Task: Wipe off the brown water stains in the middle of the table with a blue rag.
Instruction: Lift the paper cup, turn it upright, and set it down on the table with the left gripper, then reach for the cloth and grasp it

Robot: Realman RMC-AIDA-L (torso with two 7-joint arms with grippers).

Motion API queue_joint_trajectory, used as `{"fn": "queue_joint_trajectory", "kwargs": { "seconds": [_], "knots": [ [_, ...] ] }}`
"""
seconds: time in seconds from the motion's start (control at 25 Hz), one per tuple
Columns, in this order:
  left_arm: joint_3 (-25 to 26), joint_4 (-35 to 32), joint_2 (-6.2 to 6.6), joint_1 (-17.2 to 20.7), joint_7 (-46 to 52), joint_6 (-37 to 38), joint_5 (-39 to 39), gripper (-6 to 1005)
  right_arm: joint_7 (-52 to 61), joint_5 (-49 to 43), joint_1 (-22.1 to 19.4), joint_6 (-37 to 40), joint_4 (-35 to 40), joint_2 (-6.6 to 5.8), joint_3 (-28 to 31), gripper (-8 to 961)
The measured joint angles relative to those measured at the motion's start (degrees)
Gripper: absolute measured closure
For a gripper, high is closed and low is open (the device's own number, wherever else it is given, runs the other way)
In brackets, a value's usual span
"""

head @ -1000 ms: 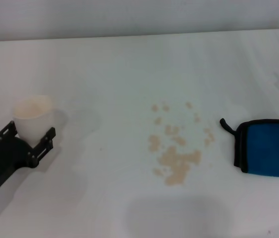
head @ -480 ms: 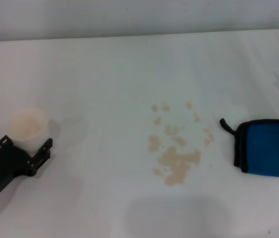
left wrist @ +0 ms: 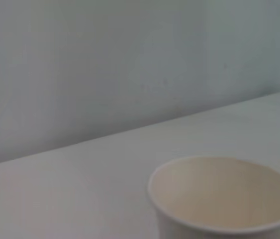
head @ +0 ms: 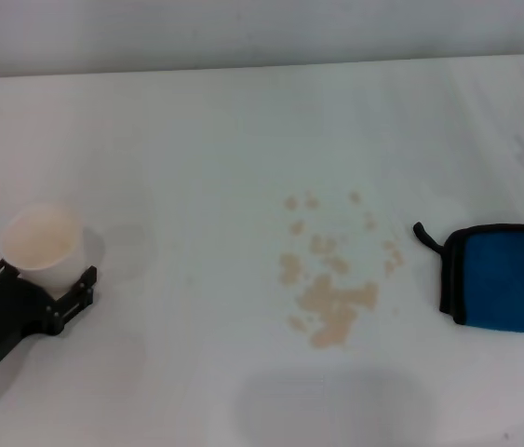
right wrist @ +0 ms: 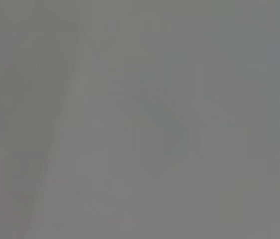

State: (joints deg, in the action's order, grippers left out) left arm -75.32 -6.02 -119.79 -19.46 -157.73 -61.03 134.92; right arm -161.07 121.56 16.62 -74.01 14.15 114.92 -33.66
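Nearest us, at the table's (head: 196, 121) left front, our left gripper (head: 40, 287) has its fingers either side of a white paper cup (head: 40, 244); whether they pinch it or merely flank it, we cannot tell. Out in the middle sit the brown water stains (head: 331, 270), unwiped. Just right of them lies the blue rag (head: 501, 277), folded flat, black loop tab toward the stains. Our right gripper shows in no view.
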Motion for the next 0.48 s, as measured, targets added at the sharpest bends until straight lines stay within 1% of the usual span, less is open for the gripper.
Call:
{"fn": "queue_joint_trajectory", "kwargs": {
  "seconds": [0.32,0.48],
  "knots": [
    [-0.1,0.2,0.00,0.2,-0.2,-1.3,0.1,238,0.0,0.0,-0.2,0.0,0.0,-0.05,0.2,95],
    [0.1,-0.1,0.00,2.0,-0.6,-3.1,0.1,143,0.1,0.0,-0.4,-0.3,0.0,-0.05,0.4,95]
  ]
}}
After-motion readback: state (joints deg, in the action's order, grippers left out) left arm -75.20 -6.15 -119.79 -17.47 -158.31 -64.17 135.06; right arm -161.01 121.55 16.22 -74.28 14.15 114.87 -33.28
